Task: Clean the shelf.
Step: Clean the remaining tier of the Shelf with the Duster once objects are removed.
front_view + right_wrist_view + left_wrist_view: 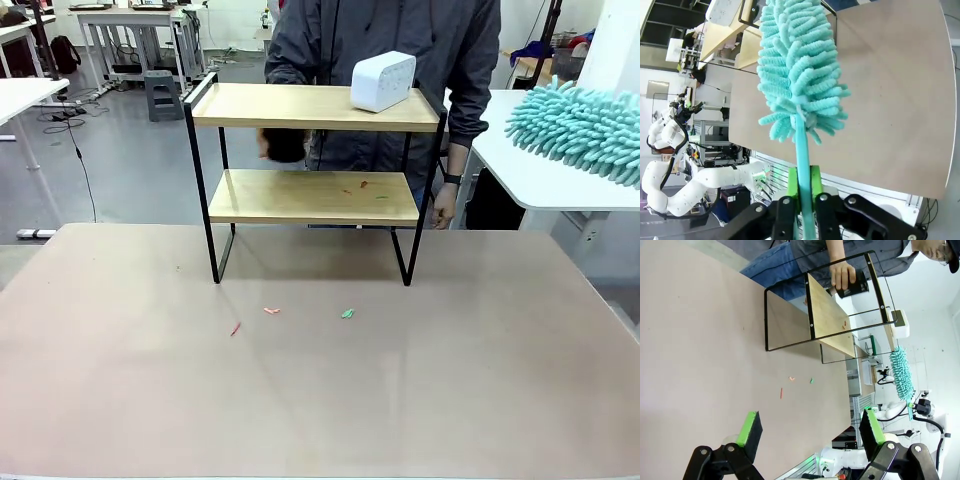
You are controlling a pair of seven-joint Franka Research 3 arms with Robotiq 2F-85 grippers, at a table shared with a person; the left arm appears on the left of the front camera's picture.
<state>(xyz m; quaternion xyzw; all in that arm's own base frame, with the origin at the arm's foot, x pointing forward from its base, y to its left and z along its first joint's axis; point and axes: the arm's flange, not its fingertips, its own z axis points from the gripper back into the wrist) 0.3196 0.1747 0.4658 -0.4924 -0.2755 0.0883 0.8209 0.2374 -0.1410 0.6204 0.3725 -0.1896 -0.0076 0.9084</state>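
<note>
- The shelf (300, 105) stands in the upper middle of the front view, on the far part of the tabletop (320, 400), upright with both boards level.
- A white box (383, 82) sits on the right end of the top board. I cannot tell what it is.
- Behind the shelf, between the boards, the person's hand (842, 274) holds a black object (854, 286). In the front view it is only a dark blur, half hidden by the frame.
- Small scraps (271, 311) lie on the tabletop just in front of the shelf, and a few more on the lower board. They are too small for me to identify.
- My right gripper (804, 182), at the bottom of its wrist view, is clamped on the handle of the duster (800, 70). The teal head rises up the middle of that frame, and in the front view the right edge cuts it off.
- My left gripper (810, 427), at the bottom of its wrist view, has its fingers wide apart with nothing between them. It is well apart from the shelf.
</note>
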